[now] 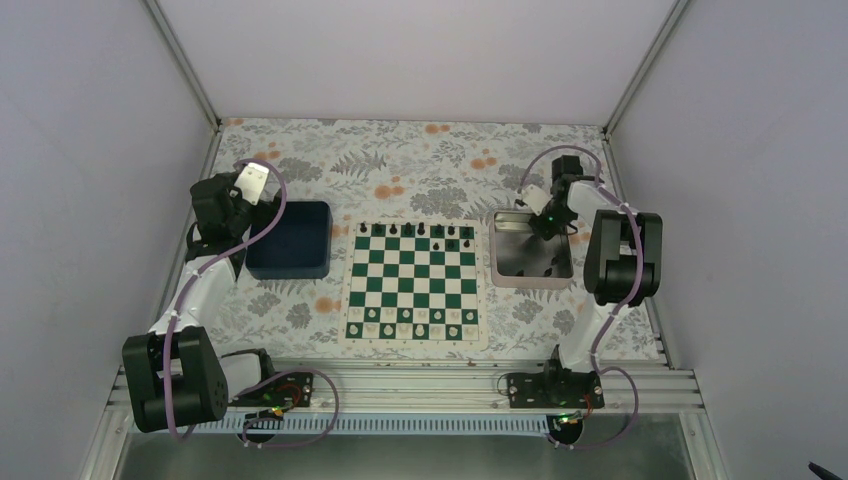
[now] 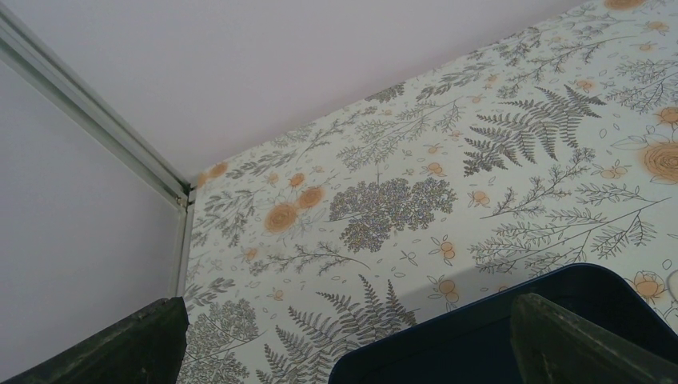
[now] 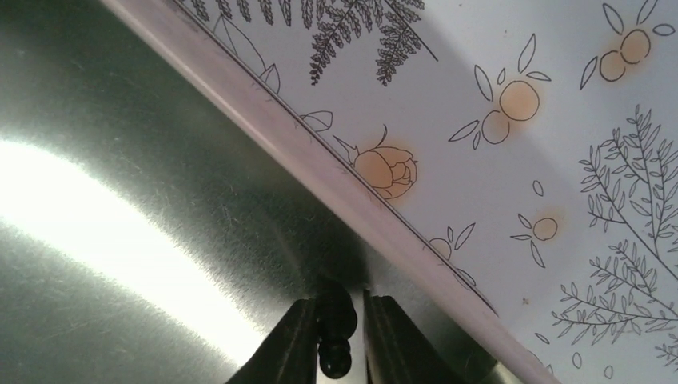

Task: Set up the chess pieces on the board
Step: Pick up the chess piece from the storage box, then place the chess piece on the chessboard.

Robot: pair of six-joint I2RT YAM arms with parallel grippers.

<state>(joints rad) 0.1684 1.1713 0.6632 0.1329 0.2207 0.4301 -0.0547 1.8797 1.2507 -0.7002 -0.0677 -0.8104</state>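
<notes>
The board [image 1: 413,287], green and white, lies mid-table. Several black chess pieces [image 1: 420,231] stand along its far row; small white pieces [image 1: 412,322] fill the two near rows. A few more black pieces [image 1: 548,268] lie in the silver tray [image 1: 532,280]. My right gripper [image 1: 541,224] reaches down into the tray's far right corner. In the right wrist view its fingers [image 3: 344,302] are closing on a black chess piece [image 3: 334,328] lying on the tray floor [image 3: 120,240] beside the rim [image 3: 320,160]. My left gripper [image 2: 352,344] hangs wide open, holding nothing, over the dark blue bin [image 2: 448,344].
The dark blue bin [image 1: 290,240] sits left of the board, with my left gripper [image 1: 255,185] above its far left corner. White walls enclose the table on three sides. A metal rail [image 1: 400,385] runs along the near edge.
</notes>
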